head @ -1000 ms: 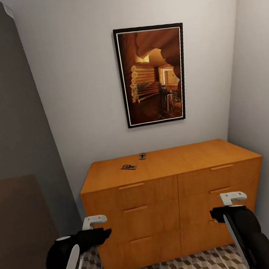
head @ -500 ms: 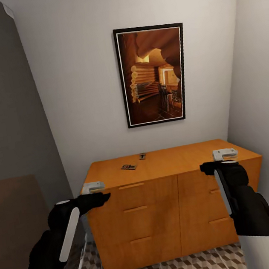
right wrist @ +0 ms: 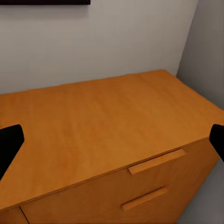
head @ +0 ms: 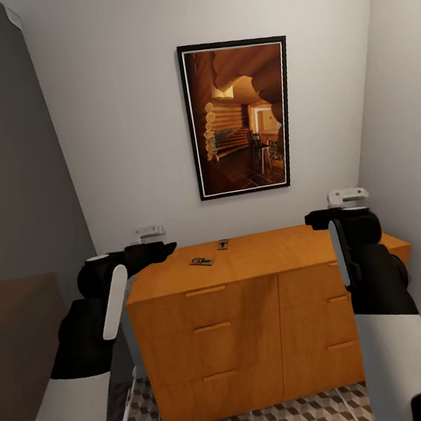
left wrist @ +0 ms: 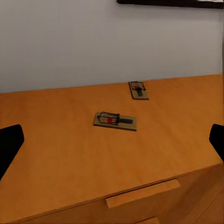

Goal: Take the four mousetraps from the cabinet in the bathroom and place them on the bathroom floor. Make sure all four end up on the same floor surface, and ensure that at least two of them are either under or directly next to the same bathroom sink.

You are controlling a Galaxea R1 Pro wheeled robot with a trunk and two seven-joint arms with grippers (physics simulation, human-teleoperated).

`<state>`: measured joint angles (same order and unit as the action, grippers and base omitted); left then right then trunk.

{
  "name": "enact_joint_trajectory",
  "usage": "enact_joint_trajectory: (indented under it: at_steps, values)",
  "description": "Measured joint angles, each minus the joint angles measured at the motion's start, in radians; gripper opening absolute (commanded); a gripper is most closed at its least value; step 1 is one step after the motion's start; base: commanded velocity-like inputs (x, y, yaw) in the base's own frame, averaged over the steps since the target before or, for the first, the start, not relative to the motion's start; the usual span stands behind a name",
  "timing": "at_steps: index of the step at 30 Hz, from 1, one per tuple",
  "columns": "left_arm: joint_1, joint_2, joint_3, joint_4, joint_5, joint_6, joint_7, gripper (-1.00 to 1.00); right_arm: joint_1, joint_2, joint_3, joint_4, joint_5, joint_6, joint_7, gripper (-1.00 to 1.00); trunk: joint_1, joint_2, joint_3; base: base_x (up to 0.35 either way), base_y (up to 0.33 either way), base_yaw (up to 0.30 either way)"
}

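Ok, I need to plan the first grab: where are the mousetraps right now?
Two mousetraps lie on the cabinet top, left of centre in the head view: one nearer the front edge, the other by the back wall under the framed picture.

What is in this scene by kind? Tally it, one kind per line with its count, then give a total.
Mousetraps: 2, the nearer mousetrap and the farther mousetrap, both lying on the cabinet top
Cabinet: 1
Framed picture: 1
Robot hands: 2, the left hand and the right hand
Total: 6
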<state>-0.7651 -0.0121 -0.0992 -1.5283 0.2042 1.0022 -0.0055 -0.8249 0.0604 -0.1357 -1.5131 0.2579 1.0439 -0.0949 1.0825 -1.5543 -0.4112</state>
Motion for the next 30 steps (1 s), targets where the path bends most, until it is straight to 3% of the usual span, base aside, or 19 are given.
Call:
enact_joint_trajectory:
  at_steps: [6, 11, 16, 20, 30]
  values:
    - [-0.027, 0.016, 0.000, 0.002, -0.002, 0.001, -0.002, 1.00, -0.035, 0.012, 0.001, 0.104, 0.002, 0.000, -0.005, 1.00, 0.000, 0.000, 0.000, 0.000, 0.000, 0.000]
    - [-0.033, 0.027, -0.002, 0.003, -0.005, 0.007, 0.003, 1.00, -0.044, 0.045, 0.012, 0.153, 0.002, 0.000, 0.000, 1.00, 0.000, 0.000, 0.000, 0.000, 0.000, 0.000]
    - [-0.034, 0.026, -0.005, 0.003, -0.030, 0.020, 0.017, 1.00, -0.046, 0.066, 0.059, 0.159, 0.003, 0.000, 0.003, 1.00, 0.000, 0.000, 0.000, 0.077, 0.000, 0.000]
    - [-0.035, 0.025, -0.007, 0.008, -0.062, 0.024, 0.023, 1.00, -0.047, 0.074, 0.119, 0.143, 0.001, 0.000, 0.002, 1.00, 0.000, 0.000, 0.000, 0.259, 0.000, 0.000]
    - [-0.035, 0.024, -0.045, 0.014, -0.076, 0.025, 0.023, 1.00, -0.047, 0.077, 0.150, 0.147, -0.015, -0.001, 0.007, 1.00, -0.001, 0.000, 0.000, 0.310, 0.000, 0.000]
